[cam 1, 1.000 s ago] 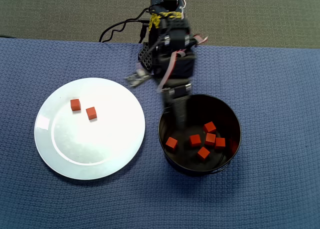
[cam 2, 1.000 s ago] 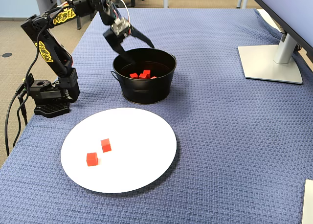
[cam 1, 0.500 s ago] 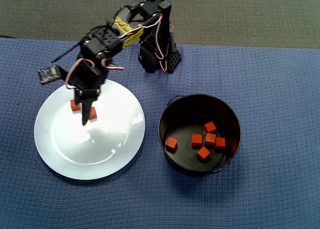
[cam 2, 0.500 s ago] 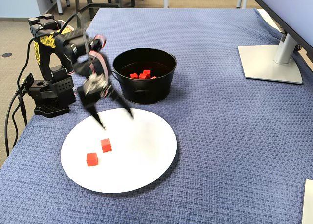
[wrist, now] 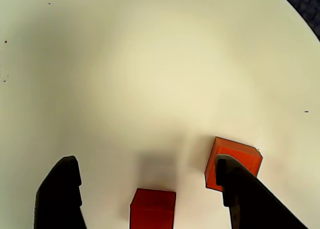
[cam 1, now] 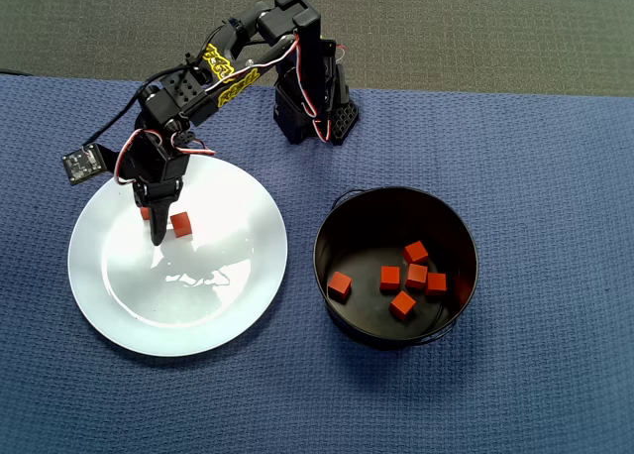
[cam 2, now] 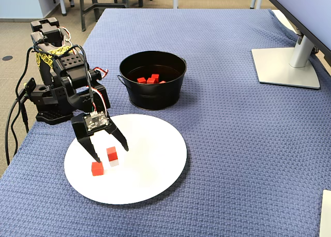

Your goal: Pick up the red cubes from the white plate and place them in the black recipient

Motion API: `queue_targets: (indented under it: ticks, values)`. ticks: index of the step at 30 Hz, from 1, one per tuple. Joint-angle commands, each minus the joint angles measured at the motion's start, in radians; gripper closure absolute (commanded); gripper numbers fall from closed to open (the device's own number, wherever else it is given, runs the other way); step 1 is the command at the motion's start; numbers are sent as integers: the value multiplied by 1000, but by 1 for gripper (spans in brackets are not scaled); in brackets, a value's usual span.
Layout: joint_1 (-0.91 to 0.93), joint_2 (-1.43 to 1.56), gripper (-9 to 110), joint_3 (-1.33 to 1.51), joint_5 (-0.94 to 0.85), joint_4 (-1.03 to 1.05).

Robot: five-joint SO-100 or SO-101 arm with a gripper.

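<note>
Two red cubes [cam 2: 111, 154] remain at lower left of the white plate [cam 2: 155, 164] in the fixed view, with the gripper [cam 2: 110, 152] spread wide and empty over them; I'd centre it on the nearer cube [wrist: 152, 207], clear of its neighbour [wrist: 232, 162], before squeezing. Only the overhead view counts six cubes [cam 1: 403, 279] inside the black pot [cam 1: 332, 226] at right.

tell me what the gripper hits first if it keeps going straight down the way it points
Probably the white plate, just past the red cube between the open gripper's fingers; the second cube sits beside one finger.
</note>
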Motion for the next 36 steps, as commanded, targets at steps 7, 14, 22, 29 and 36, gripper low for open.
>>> queue_targets:
  ticks: [7, 14, 22, 29, 36]
  values:
    - [-43, 86, 77, 92, 89, -40]
    - [-67, 120, 77, 107, 112, -14]
    - [-78, 138, 77, 141, 109, -5]
    - [-83, 153, 78, 206, 106, -51]
    - [-86, 144, 80, 272, 91, -135]
